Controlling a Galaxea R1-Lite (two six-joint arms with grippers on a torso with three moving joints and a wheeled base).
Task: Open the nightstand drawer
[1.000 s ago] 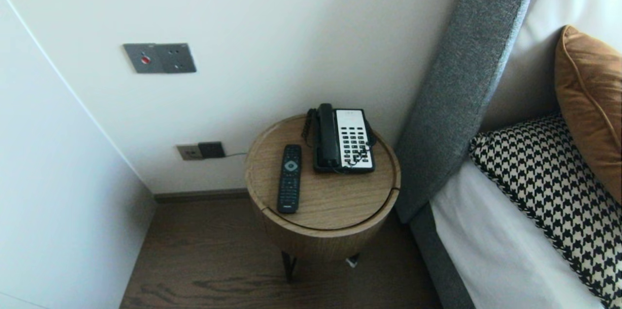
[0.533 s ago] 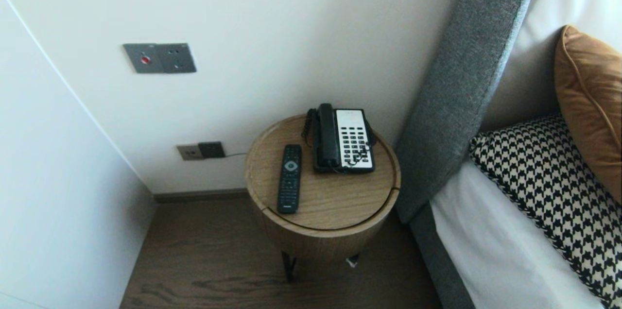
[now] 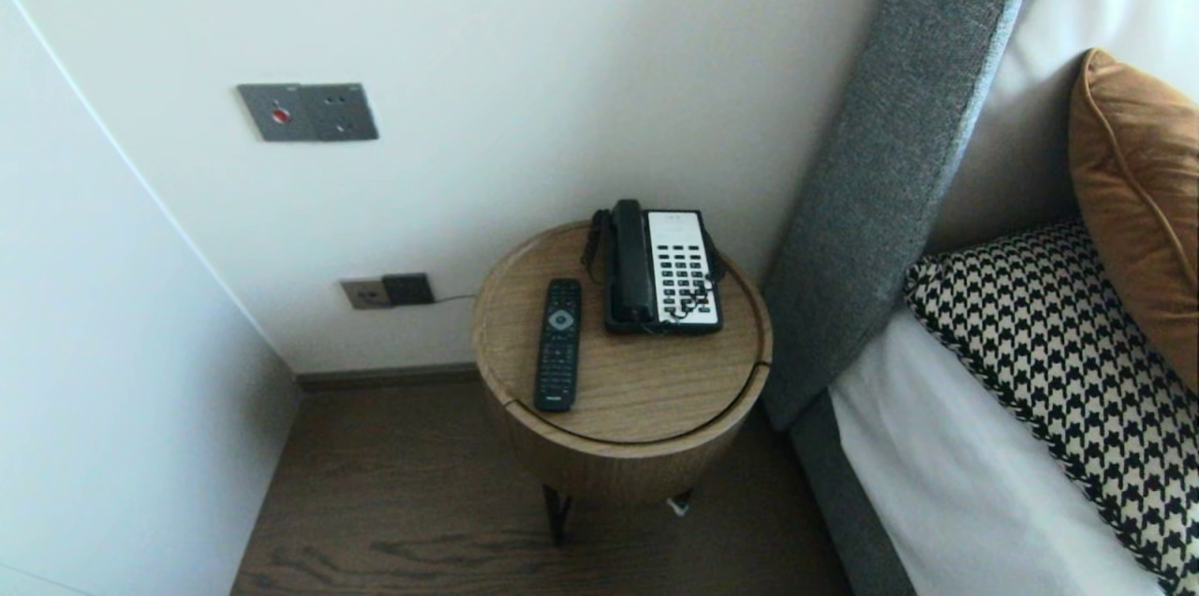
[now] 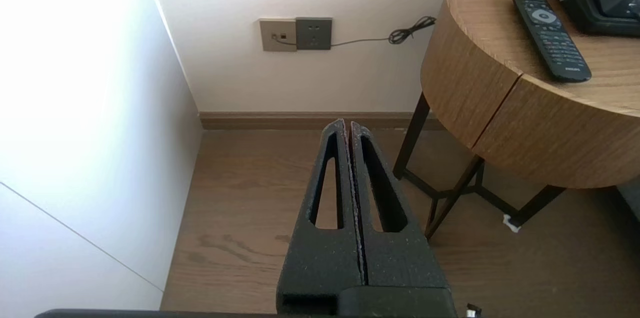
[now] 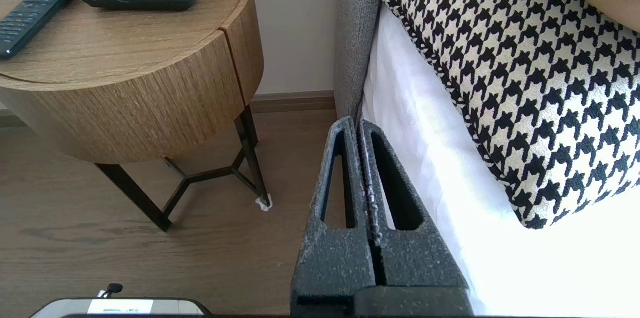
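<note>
Round table [image 3: 646, 390] open to approach from the front, its front right bare; telephone [image 3: 660, 270] at the rear, remote along the left side, wall [image 3: 562, 109] close behind, headboard [image 3: 871, 202] crowding the right side.

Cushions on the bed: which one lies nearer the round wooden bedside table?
The black-and-white houndstooth cushion; the plain orange-brown cushion stands behind it, farther from the round wooden table.

The remote control [image 3: 558, 344] lies on the round bedside table [image 3: 637, 390], left of the telephone [image 3: 660, 270], which sits nearer the wall. Left of the table, on the wall, a socket [image 3: 388, 290] sits low and a switch panel [image 3: 307, 111] higher up. The headboard [image 3: 890, 165] stands just right of the table. A pillow [image 3: 1058, 371] lies on the mattress [image 3: 955, 484], with a cushion [image 3: 1138, 193] behind it. The left gripper [image 4: 347, 125] is held back in front of the table, above its top. The right gripper [image 5: 357, 123] is held back short of the gap between table and bed.
</note>
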